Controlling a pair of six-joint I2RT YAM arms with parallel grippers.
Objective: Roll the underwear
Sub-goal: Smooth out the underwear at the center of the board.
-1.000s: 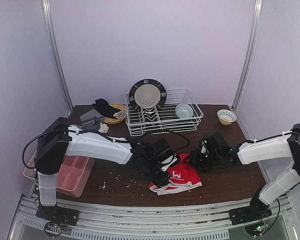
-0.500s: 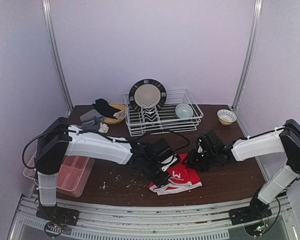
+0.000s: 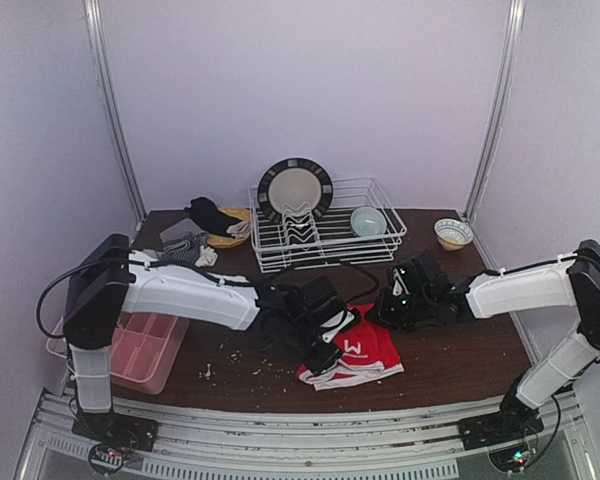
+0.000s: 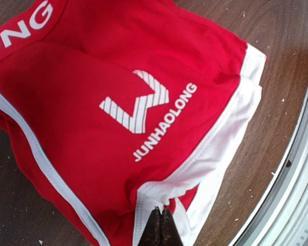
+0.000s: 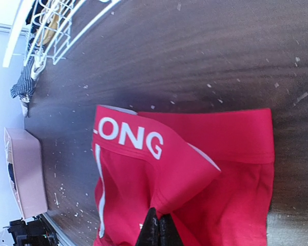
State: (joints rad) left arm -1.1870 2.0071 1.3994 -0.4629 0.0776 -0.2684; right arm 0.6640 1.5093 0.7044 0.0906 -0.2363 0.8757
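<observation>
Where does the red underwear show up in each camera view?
Top external: red underwear at front centre, between the two arms' ends.
Left wrist: fills most of the frame, white logo in the middle.
Right wrist: lower middle, waistband lettering uppermost.
Shared landmark: the dark wooden table beneath it, in all three views.

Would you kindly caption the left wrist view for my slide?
Left claw shut on the white-edged red briefs on the table.

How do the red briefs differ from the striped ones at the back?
The red briefs are red with white trim; the striped briefs are black and white. The red briefs lie spread near the front, pinched by the left gripper and right gripper; the striped briefs sit crumpled at the far left, untouched. Both are soft cloth.
</observation>
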